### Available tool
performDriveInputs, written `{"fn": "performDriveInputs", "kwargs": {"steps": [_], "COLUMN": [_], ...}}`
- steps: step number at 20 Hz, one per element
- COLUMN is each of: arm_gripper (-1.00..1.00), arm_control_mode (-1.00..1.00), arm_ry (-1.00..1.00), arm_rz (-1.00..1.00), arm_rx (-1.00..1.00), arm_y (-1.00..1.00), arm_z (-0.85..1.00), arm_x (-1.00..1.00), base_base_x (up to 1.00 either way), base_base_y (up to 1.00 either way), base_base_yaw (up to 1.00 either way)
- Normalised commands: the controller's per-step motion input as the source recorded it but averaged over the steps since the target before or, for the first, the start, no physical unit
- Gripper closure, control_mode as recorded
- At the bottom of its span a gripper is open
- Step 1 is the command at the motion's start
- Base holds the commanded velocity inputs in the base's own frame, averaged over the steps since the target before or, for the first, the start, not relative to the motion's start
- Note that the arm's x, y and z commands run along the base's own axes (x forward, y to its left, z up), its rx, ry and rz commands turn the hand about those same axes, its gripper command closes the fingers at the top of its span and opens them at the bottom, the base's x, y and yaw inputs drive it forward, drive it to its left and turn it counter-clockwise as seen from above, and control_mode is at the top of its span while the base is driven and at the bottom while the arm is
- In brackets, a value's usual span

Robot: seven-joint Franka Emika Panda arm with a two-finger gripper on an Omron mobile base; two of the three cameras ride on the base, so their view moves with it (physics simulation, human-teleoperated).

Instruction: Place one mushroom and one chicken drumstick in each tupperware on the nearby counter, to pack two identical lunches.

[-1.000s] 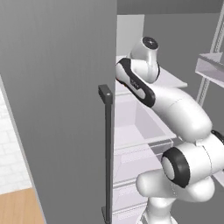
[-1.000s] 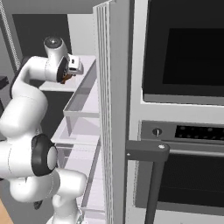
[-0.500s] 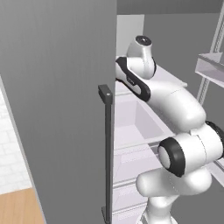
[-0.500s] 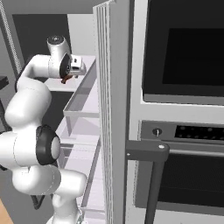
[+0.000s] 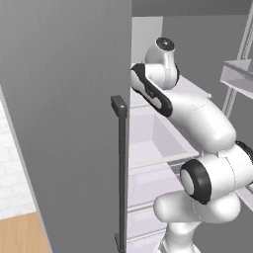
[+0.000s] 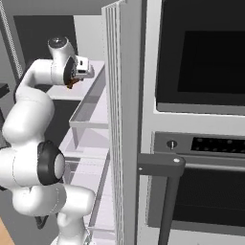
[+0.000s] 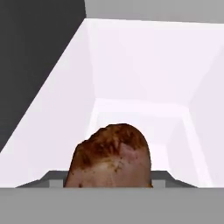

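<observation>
A browned chicken drumstick looms close at the bottom of the hand view, inside a pale white fridge compartment. In the right base view the chicken drumstick is a small brown lump at my gripper, which reaches into the fridge at upper-shelf height. The jaws are closed in on the drumstick, and the fingertips show on either side of it. The mushroom, the tupperware and the counter are out of view.
The open grey fridge door with its dark bar handle stands to the left of my arm. Clear shelves and drawers lie below the hand. A wall oven stack with a bar handle fills the right.
The jaws have narrowed from wide open onto the drumstick. The arm has shifted only slightly inside the fridge.
</observation>
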Motion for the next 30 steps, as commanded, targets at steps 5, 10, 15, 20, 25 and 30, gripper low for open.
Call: {"fn": "performDriveInputs", "kwargs": {"steps": [5,10,15,20,25,30], "arm_gripper": [1.00,1.00,1.00,1.00,1.00,1.00], "arm_control_mode": [-1.00,-1.00,-1.00,-1.00,-1.00,-1.00], "arm_ry": [-0.72,-0.82,-0.49,-0.03,0.33,0.82], "arm_rz": [-0.06,0.00,0.00,0.00,0.00,0.00], "arm_rx": [0.14,0.13,0.05,0.00,-0.03,-0.18], "arm_y": [-0.34,-0.24,-0.05,-0.09,-0.15,0.02], "arm_z": [0.16,0.28,0.19,-0.18,-0.75,-1.00], "arm_x": [-1.00,-1.00,-1.00,-1.00,-1.00,-0.94], "base_base_x": [0.00,0.00,0.00,0.00,0.00,0.00], "base_base_y": [0.00,0.00,0.00,0.00,0.00,0.00], "base_base_yaw": [0.00,0.00,0.00,0.00,0.00,0.00]}}
